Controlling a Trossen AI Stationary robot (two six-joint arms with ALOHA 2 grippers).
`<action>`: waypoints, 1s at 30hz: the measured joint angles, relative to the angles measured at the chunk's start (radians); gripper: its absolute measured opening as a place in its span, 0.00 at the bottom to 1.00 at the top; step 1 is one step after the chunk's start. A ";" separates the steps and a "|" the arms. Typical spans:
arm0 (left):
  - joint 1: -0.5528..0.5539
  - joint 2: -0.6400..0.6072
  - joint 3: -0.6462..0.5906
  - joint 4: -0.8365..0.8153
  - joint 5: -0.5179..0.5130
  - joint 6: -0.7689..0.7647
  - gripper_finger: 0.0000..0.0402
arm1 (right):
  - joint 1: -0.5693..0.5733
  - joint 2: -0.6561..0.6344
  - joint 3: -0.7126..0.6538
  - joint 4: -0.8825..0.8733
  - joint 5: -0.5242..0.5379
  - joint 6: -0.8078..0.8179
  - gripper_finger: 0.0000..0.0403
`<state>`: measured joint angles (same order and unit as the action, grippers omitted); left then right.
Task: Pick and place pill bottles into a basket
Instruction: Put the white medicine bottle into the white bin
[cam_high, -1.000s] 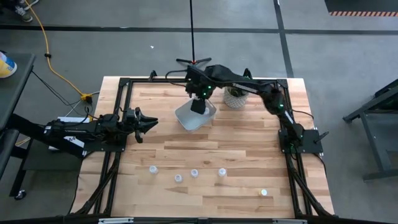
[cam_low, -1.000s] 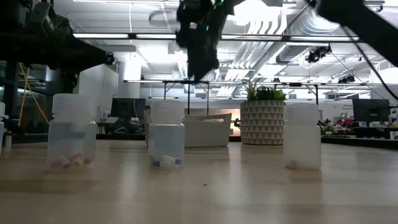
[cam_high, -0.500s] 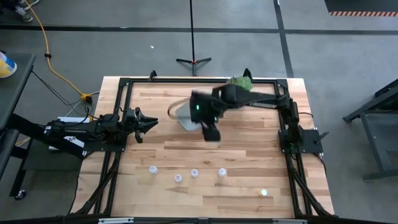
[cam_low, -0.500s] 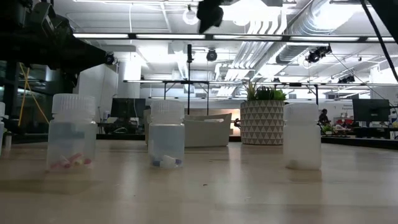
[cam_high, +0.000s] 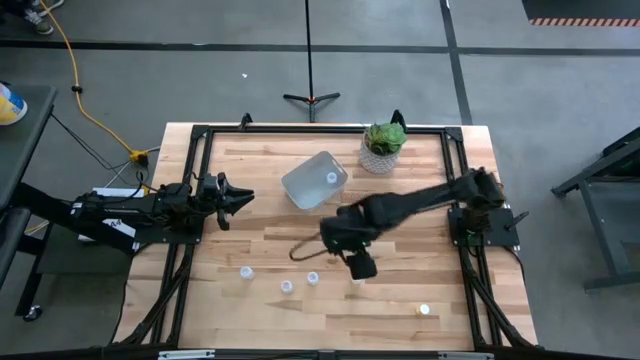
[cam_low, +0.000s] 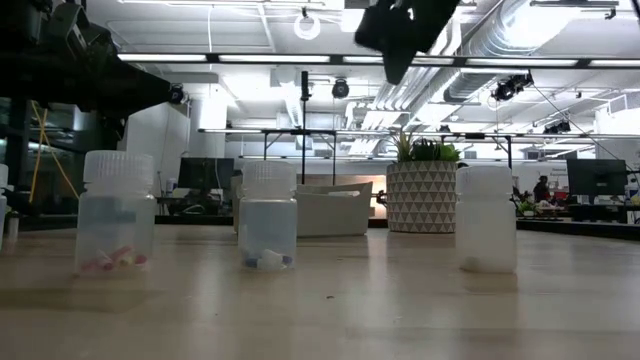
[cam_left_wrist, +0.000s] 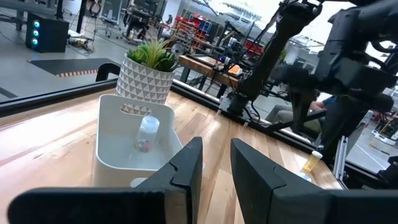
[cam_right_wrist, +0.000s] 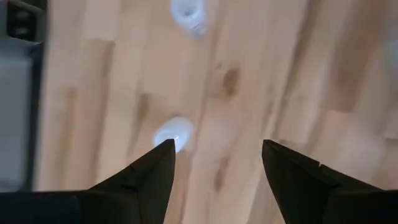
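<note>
Right gripper (cam_high: 361, 266) above the row of bottles, its fingers (cam_right_wrist: 148, 175) spread and empty.
One bottle (cam_high: 331, 178) lies in the basket (cam_high: 300, 190); five stand on the table (cam_high: 400, 220) near its front edge. Left gripper (cam_high: 238, 196) waits at the left side, fingers slightly apart.

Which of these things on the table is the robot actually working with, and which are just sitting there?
Part of the job:
- pill bottles standing loose on the table
- one pill bottle already in the basket
- right hand, open above the loose bottles

Just sitting there:
- potted plant
- left hand, waiting at the table's left side
</note>
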<state>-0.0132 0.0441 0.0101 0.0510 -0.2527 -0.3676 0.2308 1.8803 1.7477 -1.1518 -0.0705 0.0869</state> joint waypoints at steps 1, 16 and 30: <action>0.000 0.000 0.000 0.000 0.000 0.000 0.30 | 0.014 -0.027 -0.038 0.043 0.033 0.030 0.57; 0.000 0.000 0.000 0.000 -0.001 0.026 0.30 | 0.144 -0.122 -0.413 0.492 -0.013 0.203 0.58; 0.000 0.000 0.000 0.000 -0.004 0.026 0.30 | 0.150 -0.117 -0.523 0.553 0.011 0.201 0.58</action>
<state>-0.0135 0.0441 0.0101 0.0510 -0.2567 -0.3420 0.3809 1.7634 1.2249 -0.5989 -0.0595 0.2882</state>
